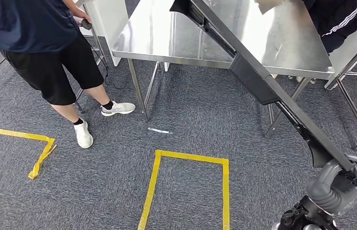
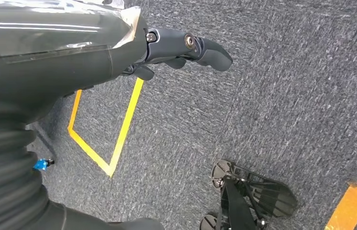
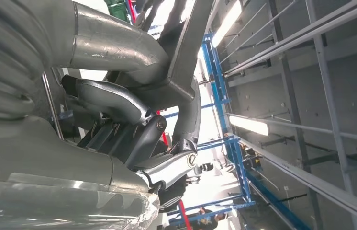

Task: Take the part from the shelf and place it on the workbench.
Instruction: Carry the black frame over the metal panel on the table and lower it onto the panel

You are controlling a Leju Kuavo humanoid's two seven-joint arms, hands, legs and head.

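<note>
Right hand (image 1: 341, 184): low at the near right in the head view, wrist bent up, fingers wrapped round the near end of the long dark metal bar-shaped part (image 1: 262, 79). The right wrist view confirms it: the thick grey thumb (image 3: 114, 100) and darker fingers (image 3: 140, 141) are closed around the part's end (image 3: 186, 62), firm contact on both sides.

The part runs from that hand diagonally up and away, its far end over the shiny stainless-steel workbench (image 1: 167, 38). It crosses above the bench's near right edge; whether it touches the top I cannot tell (angle too steep).

Left hand (image 2: 186, 48): hanging over the grey carpet, holding nothing, fingers loosely curled and apart, not touching anything.

Relative to the workbench:
- Person in dark navy shirt and black shorts (image 1: 47, 48), white sneakers, standing just beside its left end, with a small dark object in one hand.
- Second person in a dark jacket with white stripes (image 1: 334, 19) at its far right corner.
- Yellow tape rectangle outline on the floor (image 1: 191, 160) in front of it, near the robot; another yellow tape outline (image 1: 18, 136) to the left of that.
- Small pale strip (image 1: 160, 130) on the carpet just in front of the bench's legs.
</note>
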